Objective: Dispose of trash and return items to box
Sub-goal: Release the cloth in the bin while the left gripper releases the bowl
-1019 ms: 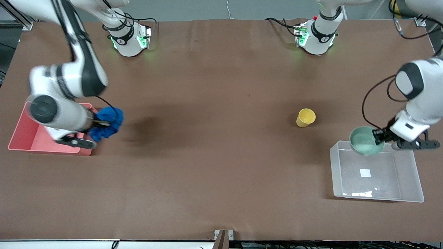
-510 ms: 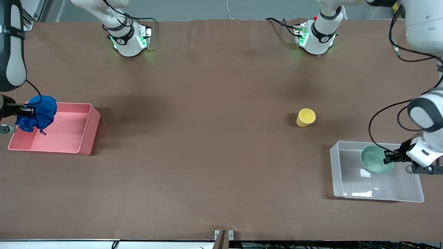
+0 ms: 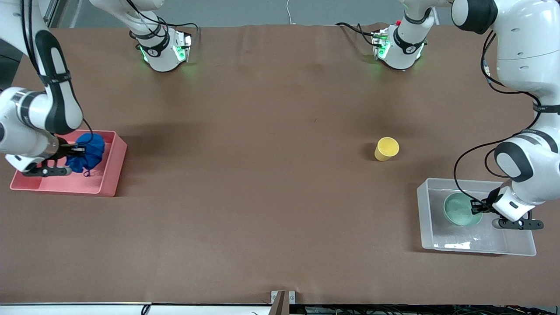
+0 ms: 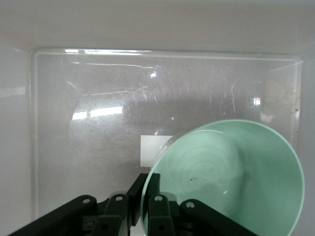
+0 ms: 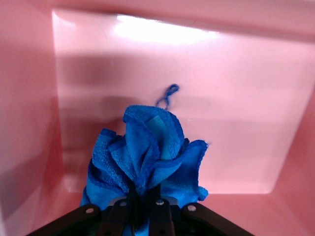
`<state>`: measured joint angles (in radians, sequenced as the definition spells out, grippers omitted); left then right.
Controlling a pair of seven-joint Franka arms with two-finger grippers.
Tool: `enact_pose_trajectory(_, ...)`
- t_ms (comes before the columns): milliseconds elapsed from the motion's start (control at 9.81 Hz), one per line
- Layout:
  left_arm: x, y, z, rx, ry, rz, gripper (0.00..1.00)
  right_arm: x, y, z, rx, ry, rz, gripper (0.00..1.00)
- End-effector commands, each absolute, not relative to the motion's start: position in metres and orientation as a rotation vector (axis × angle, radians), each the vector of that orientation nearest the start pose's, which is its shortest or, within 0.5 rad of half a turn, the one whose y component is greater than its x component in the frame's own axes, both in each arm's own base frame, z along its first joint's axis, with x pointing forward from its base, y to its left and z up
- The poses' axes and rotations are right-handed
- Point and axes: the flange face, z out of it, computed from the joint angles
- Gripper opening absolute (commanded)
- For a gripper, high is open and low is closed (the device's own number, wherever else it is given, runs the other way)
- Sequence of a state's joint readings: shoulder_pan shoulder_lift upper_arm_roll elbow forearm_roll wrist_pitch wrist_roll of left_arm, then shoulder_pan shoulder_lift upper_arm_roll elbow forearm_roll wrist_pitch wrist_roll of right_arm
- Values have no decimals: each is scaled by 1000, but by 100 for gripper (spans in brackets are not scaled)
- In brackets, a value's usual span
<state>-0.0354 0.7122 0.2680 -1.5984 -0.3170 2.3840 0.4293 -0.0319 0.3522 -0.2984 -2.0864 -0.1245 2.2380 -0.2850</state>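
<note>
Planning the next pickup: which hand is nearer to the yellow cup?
Left. The left hand holds the green bowl in the clear box, near the yellow cup; the right hand grips the blue cloth over the pink bin.

Robotics lab: two bench-mounted arms on a brown-covered table (image 3: 262,197), cabling, aluminium framing.

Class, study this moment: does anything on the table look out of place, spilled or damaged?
Only the yellow cup stands alone on the table, outside the clear box. The left gripper holds the green bowl inside the box; the right gripper holds the blue cloth over the pink bin.
</note>
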Motion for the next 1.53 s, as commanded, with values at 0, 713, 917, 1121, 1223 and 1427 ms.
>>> enact_pose_trajectory(0,697,126,208,-3157,65,-188,5,534,-190,234,-3240,-82,361,23)
enact_pose_trajectory(713,683,96,363,-3152,205,-373,97,571,-191,460,-3158,131,110,100)
enact_pose_trajectory(917,652,70,433,-3154,237,-282,99,564,-161,555,-3135,213,92,100)
enact_pose_trajectory(1121,588,36,476,-3131,220,-228,99,539,-111,633,-3144,179,-17,100)
enact_pose_trajectory(1223,562,14,483,-3147,184,-204,99,533,-98,657,-3166,187,-60,100)
enact_pose_trajectory(1427,513,-7,479,-3160,175,-151,99,525,-92,684,-3163,187,-52,100)
